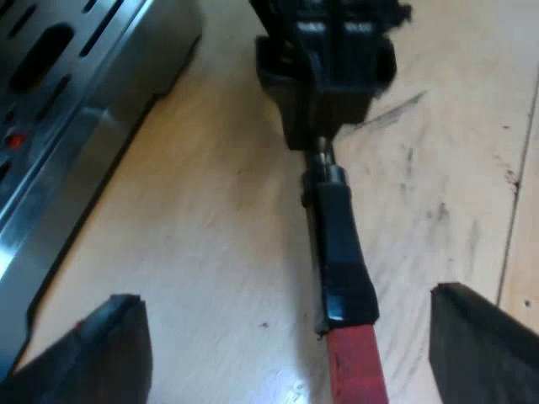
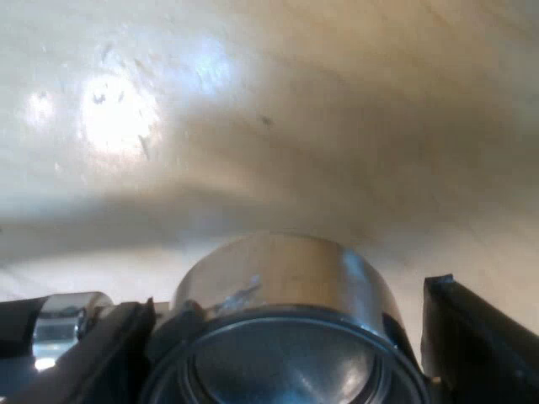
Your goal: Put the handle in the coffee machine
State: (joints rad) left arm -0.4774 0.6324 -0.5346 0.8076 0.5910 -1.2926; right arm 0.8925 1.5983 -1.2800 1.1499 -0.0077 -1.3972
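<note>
- Left gripper (image 1: 286, 296) stood wide, its two black fingers (image 1: 109, 353) well apart and holding nothing; the holder's handle ran through the gap, touching neither.
- Red end (image 1: 355, 370) of the handle lay nearest, just ahead of the open fingers and closer to the 3 o'clock finger than to the 9 o'clock one.
- Long axis of the holder (image 1: 337, 252), with 12 o'clock taken as straight ahead of the left gripper, ran from 6 toward 12, leaning slightly to 11: dark grip first, then a short metal neck.
- Right gripper (image 2: 290, 295) was closed on the holder's head at the 12 o'clock end; in its own wrist view the metal cup (image 2: 286, 278) sat between its fingers, one plainly against it and the other close up to it.
- Table (image 1: 210, 236), pale wood, lay beneath the holder's whole length; whether the handle rested on it or hung just clear could not be told.
- Espresso machine (image 1: 59, 126) showed farthest, its slotted steel base at about 10 o'clock from the left gripper, well apart from the holder.
- Judgement: the head, which had to meet the machine, was in the right arm's charge, while the left arm was the nearer to the red end; the coming move probably turned on swinging the 12 o'clock end round toward 10.
</note>
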